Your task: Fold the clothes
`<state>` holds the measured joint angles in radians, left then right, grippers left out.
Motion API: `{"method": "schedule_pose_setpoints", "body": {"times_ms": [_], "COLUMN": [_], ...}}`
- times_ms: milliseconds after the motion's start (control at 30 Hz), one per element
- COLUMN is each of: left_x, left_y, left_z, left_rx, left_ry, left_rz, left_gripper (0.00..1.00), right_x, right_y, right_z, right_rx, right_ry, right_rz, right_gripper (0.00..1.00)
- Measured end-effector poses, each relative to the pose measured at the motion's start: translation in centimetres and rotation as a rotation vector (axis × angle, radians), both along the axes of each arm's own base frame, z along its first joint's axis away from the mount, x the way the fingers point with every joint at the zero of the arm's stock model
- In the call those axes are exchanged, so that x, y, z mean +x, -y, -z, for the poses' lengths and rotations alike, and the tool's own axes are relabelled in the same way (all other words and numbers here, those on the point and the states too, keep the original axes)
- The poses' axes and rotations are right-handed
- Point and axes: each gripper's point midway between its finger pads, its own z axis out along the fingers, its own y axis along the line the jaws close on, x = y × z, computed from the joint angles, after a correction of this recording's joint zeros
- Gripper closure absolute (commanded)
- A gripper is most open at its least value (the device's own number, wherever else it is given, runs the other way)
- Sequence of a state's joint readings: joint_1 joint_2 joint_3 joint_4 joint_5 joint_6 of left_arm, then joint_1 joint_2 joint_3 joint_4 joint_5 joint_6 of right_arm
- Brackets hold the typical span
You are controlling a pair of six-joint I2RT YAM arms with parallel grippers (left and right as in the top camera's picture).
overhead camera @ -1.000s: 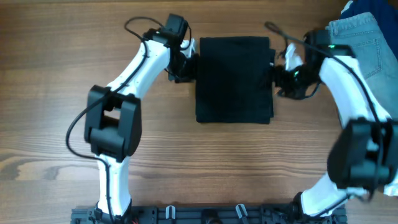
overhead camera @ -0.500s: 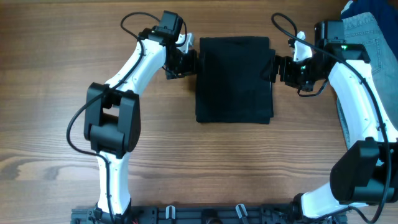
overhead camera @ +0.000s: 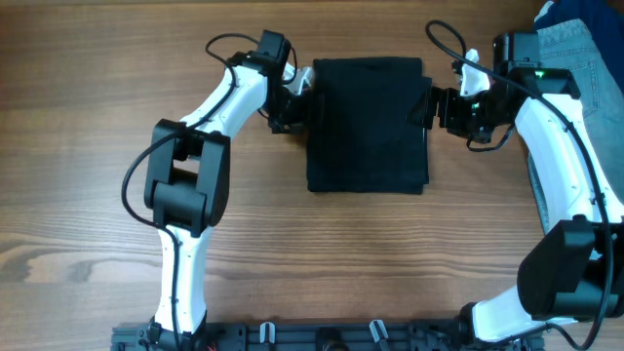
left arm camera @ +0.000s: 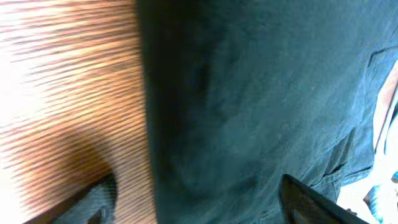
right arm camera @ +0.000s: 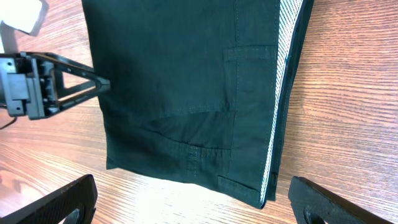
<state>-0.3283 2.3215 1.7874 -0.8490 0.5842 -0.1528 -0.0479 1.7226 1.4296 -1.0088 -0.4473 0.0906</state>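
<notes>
The black shorts (overhead camera: 369, 125) lie folded into a neat rectangle in the middle of the table. My left gripper (overhead camera: 308, 103) is open at their upper left edge. In the left wrist view, its fingers (left arm camera: 196, 208) straddle the edge of the dark fabric (left arm camera: 249, 93), and the view is blurred. My right gripper (overhead camera: 427, 105) is open and empty just off the right edge. In the right wrist view, its fingers (right arm camera: 193, 208) are spread over bare wood in front of the shorts (right arm camera: 180, 74), whose white edge strip (right arm camera: 283, 93) shows. Light-blue denim shorts (overhead camera: 575, 58) lie at the far right.
The wooden table (overhead camera: 88, 146) runs all round the shorts. A dark blue garment corner (overhead camera: 561, 12) shows at the top right beside the denim. The left gripper (right arm camera: 50, 84) also shows in the right wrist view, at the far side of the shorts.
My left gripper has moved down, onto the left edge of the shorts. My right gripper rose and drew slightly back a second ago, then stayed still.
</notes>
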Motion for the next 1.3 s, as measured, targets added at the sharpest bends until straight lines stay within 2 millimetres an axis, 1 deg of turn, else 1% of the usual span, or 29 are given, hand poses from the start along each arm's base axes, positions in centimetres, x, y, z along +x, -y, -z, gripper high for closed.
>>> {"method": "schedule_pose_setpoints", "body": {"times_ms": [67, 133, 167, 300, 467, 567, 667, 733, 800, 867, 900, 967, 1000, 1033, 1067, 1100, 1133, 1167, 1233, 1300], "left_x": [-0.4, -0.8, -0.9, -0.8, 0.7, 2.2, 4.4, 6.1, 8.0, 9.7, 10.6, 11.7, 12.3, 12.6, 12.8, 13.0, 13.0, 12.9, 12.2, 11.5], "left_y": [0.9, 1.7, 2.2, 3.4, 3.8, 3.2, 1.3, -0.7, -3.7, -7.2, -9.5, -13.3, -15.8, -17.8, -20.3, -22.3, -24.8, -26.8, -31.5, -34.9], "left_z": [0.1, 0.5, 0.8, 1.4, 1.3, 1.4, 1.4, 1.4, 1.4, 1.4, 1.4, 1.4, 1.5, 1.5, 1.5, 1.5, 1.6, 1.6, 1.6, 1.7], "left_rx": [-0.018, -0.022, -0.023, -0.026, -0.018, -0.001, 0.027, 0.044, 0.058, 0.072, 0.081, 0.096, 0.104, 0.108, 0.112, 0.114, 0.114, 0.115, 0.116, 0.116], "left_ry": [0.000, -0.001, 0.007, 0.033, 0.074, 0.090, 0.107, 0.116, 0.122, 0.126, 0.126, 0.124, 0.120, 0.116, 0.106, 0.098, 0.085, 0.072, 0.040, 0.018], "left_rz": [0.029, 0.049, 0.064, 0.081, 0.026, -0.048, -0.166, -0.257, -0.367, -0.470, -0.534, -0.631, -0.694, -0.740, -0.803, -0.851, -0.915, -0.962, -1.078, -1.156], "left_gripper": [0.55, 0.91, 0.96, 0.96, 0.96, 0.96, 0.96, 0.96, 0.96, 0.96, 0.96, 0.96, 0.96, 0.96, 0.96, 0.96, 0.96, 0.96, 0.96, 0.96], "right_x": [0.0, 0.0, 0.0, 0.0, 0.0, 0.0, -0.2, -0.5, -0.6, -0.7, -0.8, -0.9, -1.0, -1.0, -1.0, -1.1, -1.1, -1.1, -1.1, -1.1], "right_y": [0.0, 0.0, 0.0, 0.0, 0.0, 0.0, 0.0, 0.0, 0.0, 0.0, 0.0, 0.0, 0.0, 0.0, 0.0, 0.0, 0.0, 0.0, 0.0, 0.0], "right_z": [0.0, 0.0, 0.0, 0.0, 0.0, 0.0, 0.1, 0.1, 0.2, 0.2, 0.2, 0.2, 0.3, 0.3, 0.3, 0.3, 0.3, 0.3, 0.3, 0.3], "right_rx": [0.000, 0.000, 0.000, 0.000, 0.000, 0.000, 0.000, 0.001, 0.001, 0.001, 0.001, 0.001, 0.001, 0.001, 0.001, 0.001, 0.001, 0.002, 0.002, 0.002], "right_ry": [0.000, 0.000, 0.000, 0.000, 0.000, -0.001, -0.010, -0.022, -0.028, -0.031, -0.036, -0.043, -0.045, -0.046, -0.046, -0.048, -0.048, -0.049, -0.050, -0.050], "right_rz": [0.000, 0.000, 0.000, 0.000, 0.000, 0.000, 0.000, 0.000, 0.000, 0.000, 0.000, 0.000, 0.000, 0.000, 0.000, 0.000, 0.000, 0.000, 0.000, 0.000], "right_gripper": [0.00, 0.00, 0.00, 0.00, 0.00, 0.01, 0.01, 0.00, 0.00, 0.01, 0.01, 0.00, 0.01, 0.00, 0.00, 0.01, 0.00, 0.00, 0.00, 0.00]}}
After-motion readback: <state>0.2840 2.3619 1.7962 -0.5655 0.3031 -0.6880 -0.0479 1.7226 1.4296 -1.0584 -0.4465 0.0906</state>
